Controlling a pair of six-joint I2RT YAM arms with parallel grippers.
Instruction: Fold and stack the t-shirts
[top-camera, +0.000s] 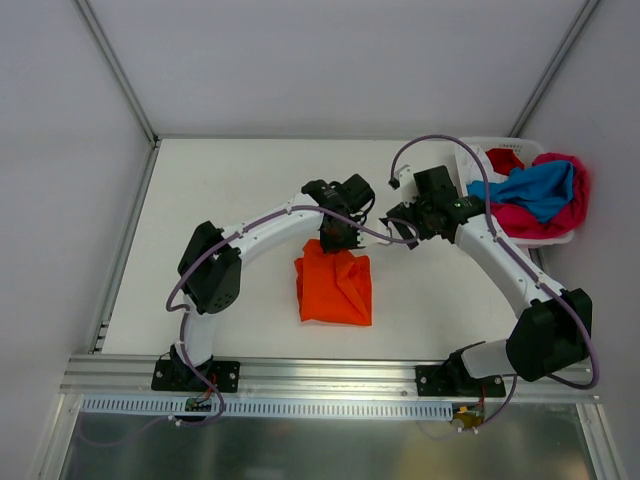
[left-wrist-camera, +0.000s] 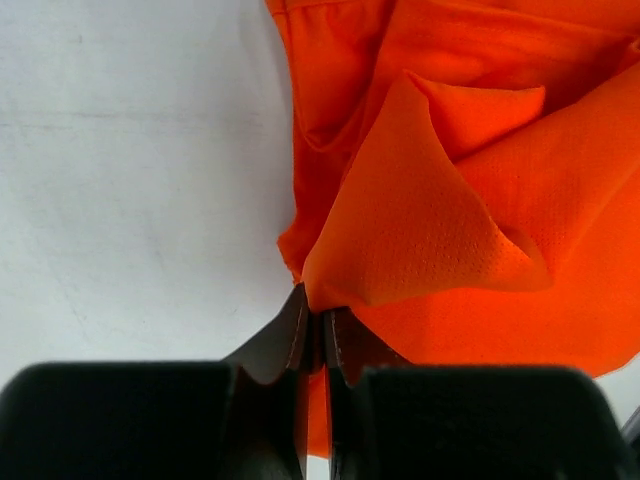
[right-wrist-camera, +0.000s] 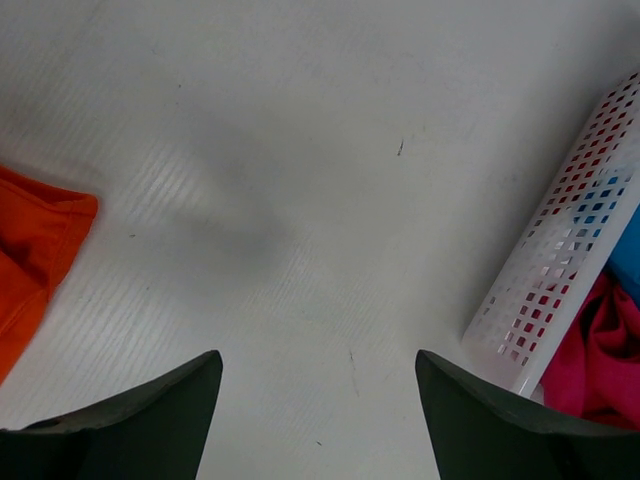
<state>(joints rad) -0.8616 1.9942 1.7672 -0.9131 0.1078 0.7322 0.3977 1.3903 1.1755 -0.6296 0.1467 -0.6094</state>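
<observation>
Rail: aluminium rail (top-camera: 330, 372) along the near edge of the desk (top-camera: 230, 200); both arm bases are bolted to it.
Markings: small board (top-camera: 200, 403) with wiring below the rail at the left base; any print on it is too small to read.
Orange t-shirt, place: orange t-shirt (top-camera: 335, 290) lies mid-desk, just beyond the rail, between the two arms and well apart from the basket.
Orange t-shirt, look: vivid single colour, plain cloth. The left wrist view (left-wrist-camera: 470, 200) shows a fine knit grain. It is folded to a rough rectangle, longer near-to-far, with diagonal creases across the top layer. The far edge is bunched and drawn up toward the left pincer. A loose triangular flap stands beside the pinch.
Left pincer: left pincer (top-camera: 333, 238) sits at the far edge of the orange t-shirt. Its jaws are together, clamped on a corner of the cloth, and orange shows between the fingers (left-wrist-camera: 290, 340) below the pinch.
Right pincer: right pincer (top-camera: 402, 222) is just right of the left pincer, over bare desk between the orange t-shirt and the basket. Its jaws are wide apart with only desk between them (right-wrist-camera: 318, 360).
Basket: white plastic basket (top-camera: 470, 150) with a lattice wall, at the far right corner of the desk.
Basket contents: blue t-shirt (top-camera: 540, 188) on top. Magenta-pink t-shirt (top-camera: 575, 205) lies under it, spilling over the right rim. Red t-shirt (top-camera: 505, 160) is at the far end. All three are crumpled and unfolded.
</observation>
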